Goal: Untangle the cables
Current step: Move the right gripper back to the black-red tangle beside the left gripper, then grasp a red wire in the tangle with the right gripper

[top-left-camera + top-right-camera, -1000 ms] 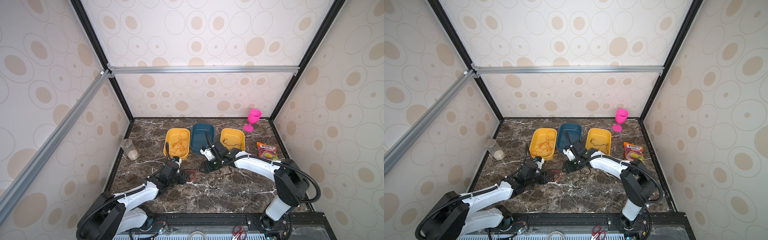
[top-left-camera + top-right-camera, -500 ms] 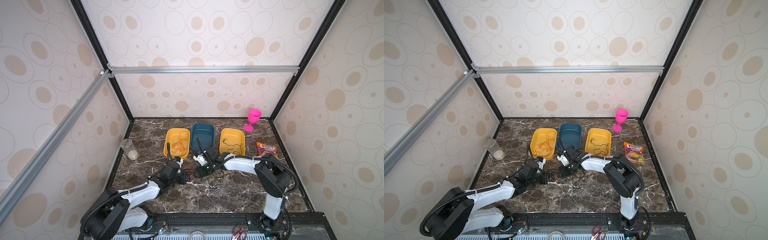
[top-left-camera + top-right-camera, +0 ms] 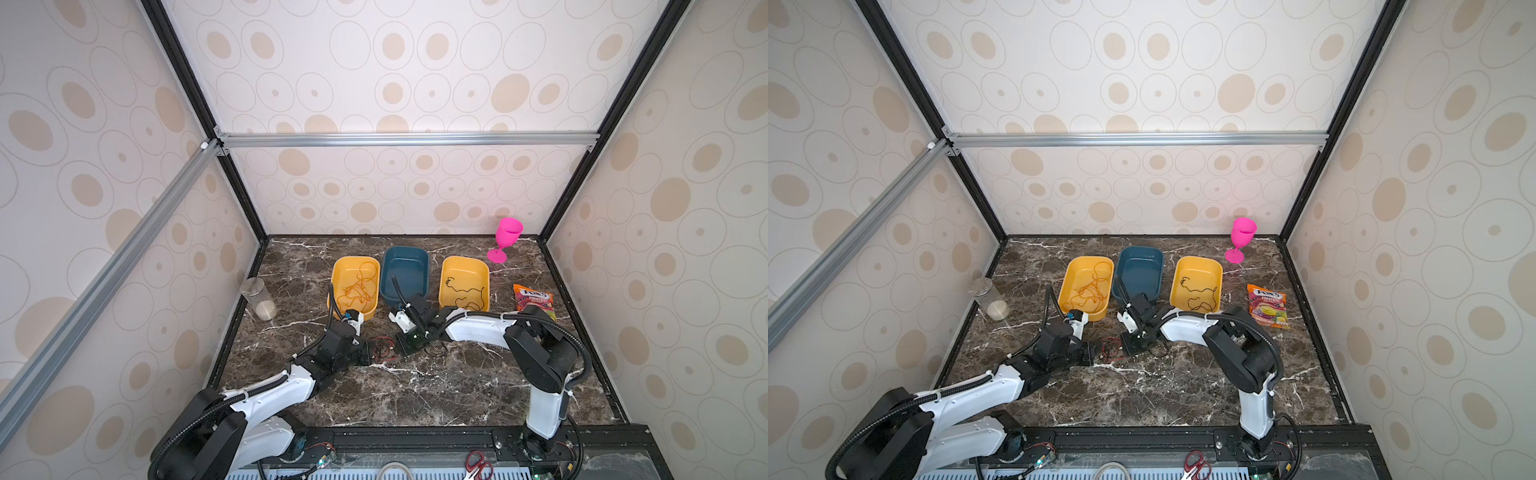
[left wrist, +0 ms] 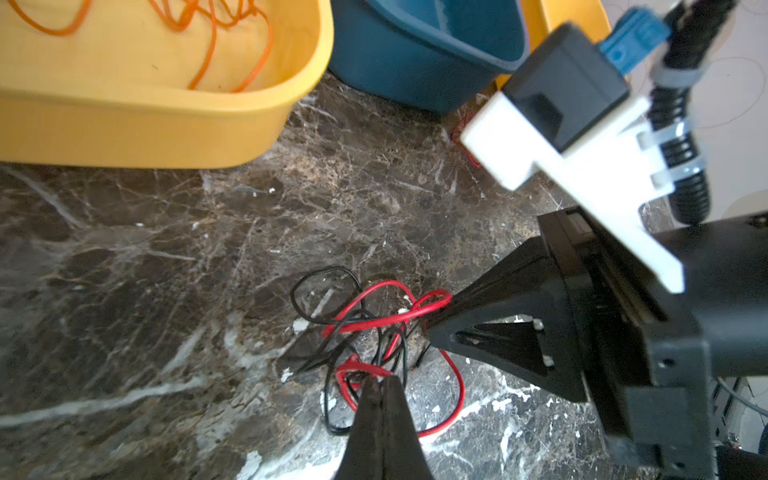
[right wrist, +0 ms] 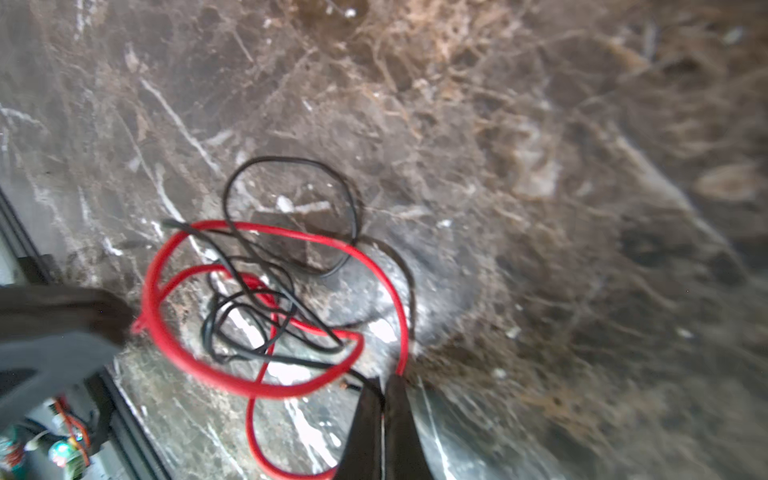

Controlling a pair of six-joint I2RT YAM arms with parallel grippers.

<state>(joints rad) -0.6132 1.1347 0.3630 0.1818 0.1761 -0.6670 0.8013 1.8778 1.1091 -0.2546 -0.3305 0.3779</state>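
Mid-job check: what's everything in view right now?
blue plastic tray: one, back centre
yellow plastic trays: two, flanking it
thin orange cable: one, left yellow tray
thin black cable: one, right yellow tray
cable tangle: one, red and black, between pincers
plastic goblet: one, pink, back right
sweet bag: one, orange-red, right edge
clear jar: one, left edge
scissors: one, red-handled, front rail
left pincer: black, shut on tangle
right pincer: black, shut on tangle

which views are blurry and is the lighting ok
Right wrist view: soft all over, the red cable smeared and the table mushy; left wrist view: the cables fairly crisp, the near tray too; both top views: sharp and evenly lit, no harsh shadows, but the cables are tiny.
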